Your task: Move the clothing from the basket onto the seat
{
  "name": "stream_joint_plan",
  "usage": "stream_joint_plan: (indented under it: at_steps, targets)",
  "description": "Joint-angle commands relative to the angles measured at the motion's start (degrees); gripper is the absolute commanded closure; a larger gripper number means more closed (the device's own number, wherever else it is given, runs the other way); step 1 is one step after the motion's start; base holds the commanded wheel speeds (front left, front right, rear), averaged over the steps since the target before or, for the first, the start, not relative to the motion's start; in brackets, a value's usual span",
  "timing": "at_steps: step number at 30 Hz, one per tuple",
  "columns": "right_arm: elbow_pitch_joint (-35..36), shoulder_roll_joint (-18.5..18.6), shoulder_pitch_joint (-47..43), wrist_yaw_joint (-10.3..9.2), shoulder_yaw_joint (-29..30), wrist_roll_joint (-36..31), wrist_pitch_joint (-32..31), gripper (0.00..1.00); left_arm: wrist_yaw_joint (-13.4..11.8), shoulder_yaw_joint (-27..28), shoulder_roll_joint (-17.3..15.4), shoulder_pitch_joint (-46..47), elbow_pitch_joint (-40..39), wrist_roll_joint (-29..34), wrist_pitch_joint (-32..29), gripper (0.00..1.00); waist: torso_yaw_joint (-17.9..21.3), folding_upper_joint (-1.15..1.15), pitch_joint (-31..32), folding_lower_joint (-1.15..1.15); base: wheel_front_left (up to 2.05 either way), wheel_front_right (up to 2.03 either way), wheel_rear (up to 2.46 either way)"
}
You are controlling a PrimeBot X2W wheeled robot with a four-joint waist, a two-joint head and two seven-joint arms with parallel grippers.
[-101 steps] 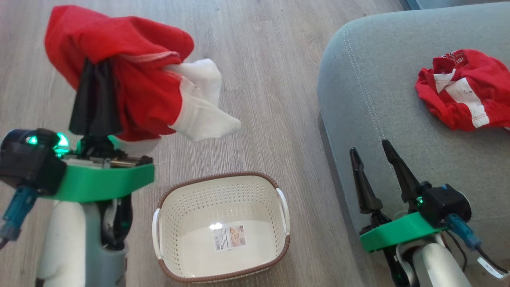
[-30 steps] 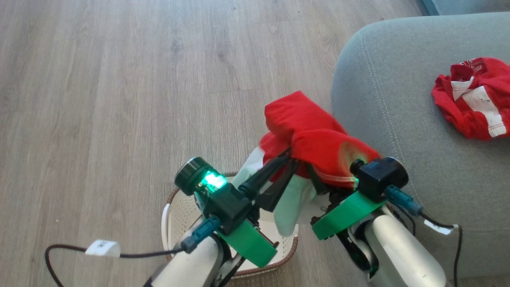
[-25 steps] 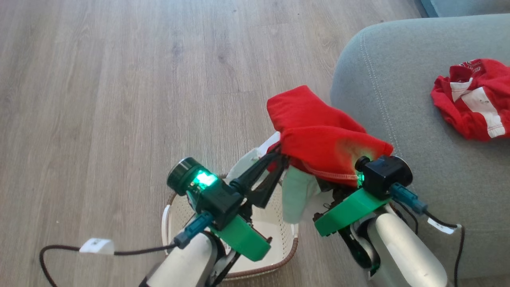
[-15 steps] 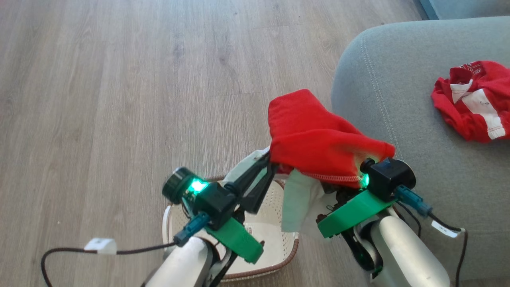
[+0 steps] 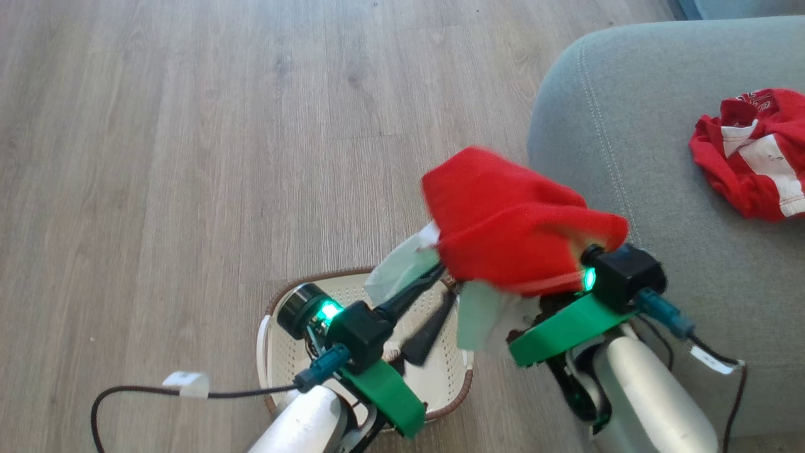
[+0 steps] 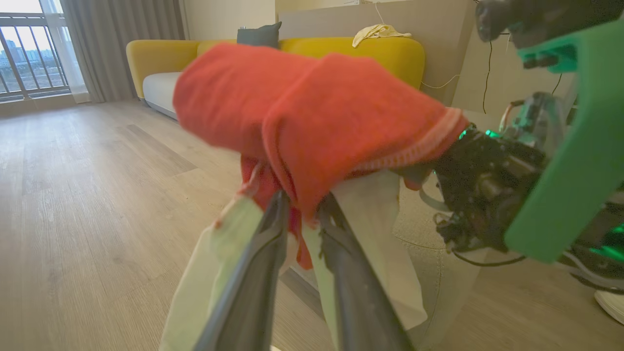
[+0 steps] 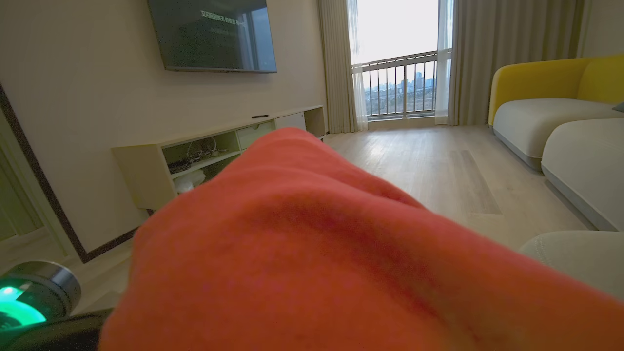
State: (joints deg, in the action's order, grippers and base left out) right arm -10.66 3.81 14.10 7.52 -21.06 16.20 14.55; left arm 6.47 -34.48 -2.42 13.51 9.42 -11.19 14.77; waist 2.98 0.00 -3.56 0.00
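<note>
Head view. Q: What was where?
A: Basket (image 5: 272, 340) sat under left gripper (image 5: 445, 283), jaws slightly parted at garment (image 5: 509, 220) edge. Garment draped right gripper (image 5: 560, 324), jaws closed underneath, beside seat (image 5: 629, 157). Second garment (image 5: 748, 154) lay on seat.

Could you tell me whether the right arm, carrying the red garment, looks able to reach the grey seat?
Probably yes: the right gripper, under the red garment, is beside the seat, nothing between them; the left gripper has its jaws apart, so the cloth looks free.
</note>
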Motion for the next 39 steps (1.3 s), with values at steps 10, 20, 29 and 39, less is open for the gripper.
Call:
stream_joint_plan:
  at_steps: [10,20,29,39]
  targets:
    - [2.7,-0.9,2.2,-0.03,2.5,-3.3,0.4,1.00,0.6,2.1,-0.5,1.6,-1.3,-1.1,0.2,0.00,-0.1,0.00,-0.4,0.00,0.00,0.00,0.00]
    - [3.8,-0.1,2.3,-0.03,6.8,-6.1,0.4,1.00,0.7,3.7,-0.5,0.2,-0.6,-0.1,0.2,0.00,0.0,0.00,-0.7,0.00,0.00,0.00,0.00]
    - [4.5,1.3,0.9,-0.03,10.6,-7.6,0.4,1.00,0.9,4.6,-0.5,-0.6,0.2,1.5,0.2,0.00,0.5,0.00,-1.0,0.00,0.00,0.00,0.00]
    - [4.1,0.9,-3.7,-0.03,17.4,-7.4,0.4,1.00,1.0,4.2,-0.5,-1.9,1.7,1.2,0.2,0.00,1.4,0.00,-1.3,0.00,0.00,0.00,0.00]
